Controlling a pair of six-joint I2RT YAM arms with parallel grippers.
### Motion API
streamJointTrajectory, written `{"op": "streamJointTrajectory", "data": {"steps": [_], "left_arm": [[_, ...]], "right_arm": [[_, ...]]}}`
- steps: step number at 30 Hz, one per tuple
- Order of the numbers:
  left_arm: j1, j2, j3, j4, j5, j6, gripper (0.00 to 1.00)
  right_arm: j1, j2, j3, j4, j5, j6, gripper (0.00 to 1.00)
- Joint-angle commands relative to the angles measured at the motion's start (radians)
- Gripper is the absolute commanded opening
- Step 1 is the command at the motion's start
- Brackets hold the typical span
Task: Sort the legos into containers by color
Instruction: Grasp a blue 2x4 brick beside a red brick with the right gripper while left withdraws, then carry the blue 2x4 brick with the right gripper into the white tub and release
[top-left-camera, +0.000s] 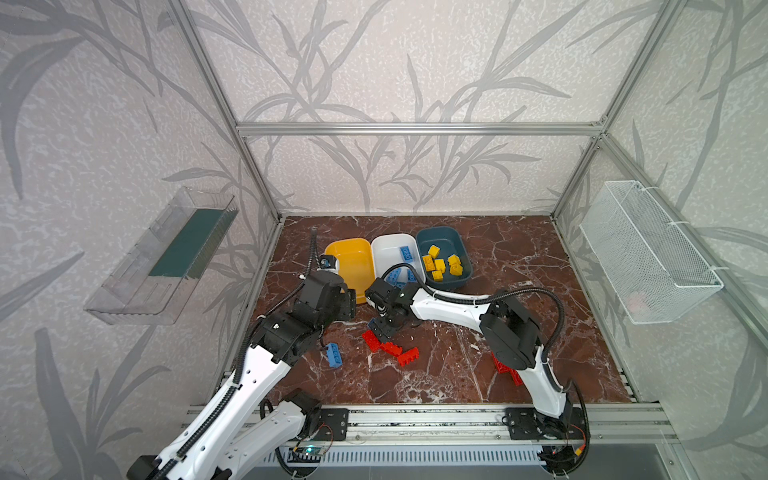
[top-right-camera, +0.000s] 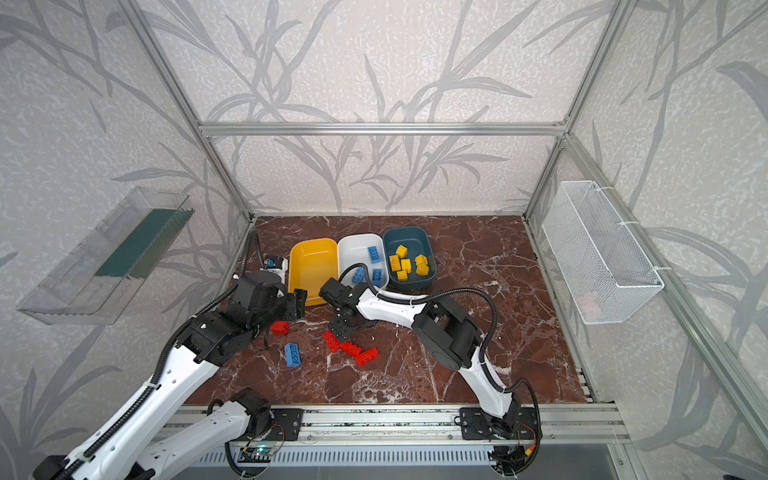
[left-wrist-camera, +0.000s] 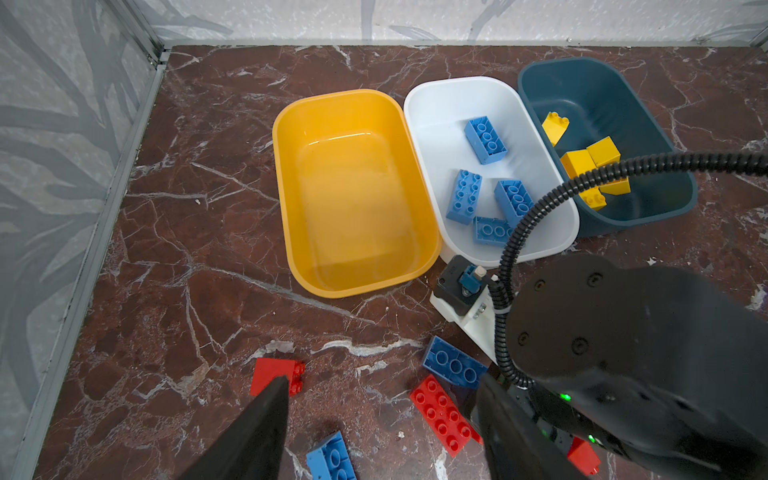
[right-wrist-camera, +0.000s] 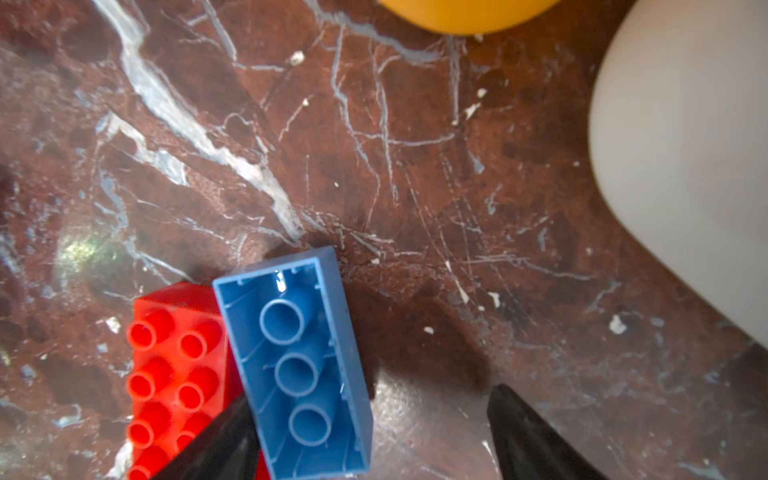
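Three containers stand in a row at the back: a bare yellow tub (top-left-camera: 353, 249), a white tub (top-left-camera: 388, 249) holding several blue legos (left-wrist-camera: 485, 139), and a teal tub (top-left-camera: 440, 237) holding several yellow legos (top-left-camera: 438, 264). My right gripper (right-wrist-camera: 370, 436) points down, open, astride an upturned blue lego (right-wrist-camera: 299, 365). One finger touches the brick's side and the other stands well apart. A red lego plate (right-wrist-camera: 174, 365) lies against it. My left gripper (left-wrist-camera: 384, 380) hovers open and holds nothing, just in front of the yellow tub (left-wrist-camera: 353, 187).
On the marble floor lie a loose blue lego (top-left-camera: 333, 354), a small red one (top-right-camera: 280, 328) and red ones (top-left-camera: 409, 356) in front of the right gripper. More red ones (top-left-camera: 505, 368) lie half hidden under the right arm. A wire basket (top-left-camera: 648, 253) and a clear tray (top-left-camera: 166, 253) hang on the side walls.
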Motion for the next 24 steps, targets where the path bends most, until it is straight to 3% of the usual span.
{"op": "streamJointTrajectory", "data": {"steps": [1,9,17,24], "left_arm": [[0.009,0.011,0.003,0.006,-0.011,0.012,0.72],[0.015,0.029,0.005,0.006,0.021,0.003,0.72],[0.019,0.031,0.004,0.007,0.019,0.007,0.72],[0.025,0.028,0.000,0.009,0.015,0.003,0.72]], "right_arm": [[0.030,0.029,0.043,-0.033,0.014,-0.026,0.80],[0.046,0.078,0.101,-0.045,-0.042,-0.072,0.63],[0.046,0.067,0.093,-0.042,-0.053,-0.072,0.27],[0.046,0.027,0.095,-0.041,-0.046,-0.071,0.21]]}}
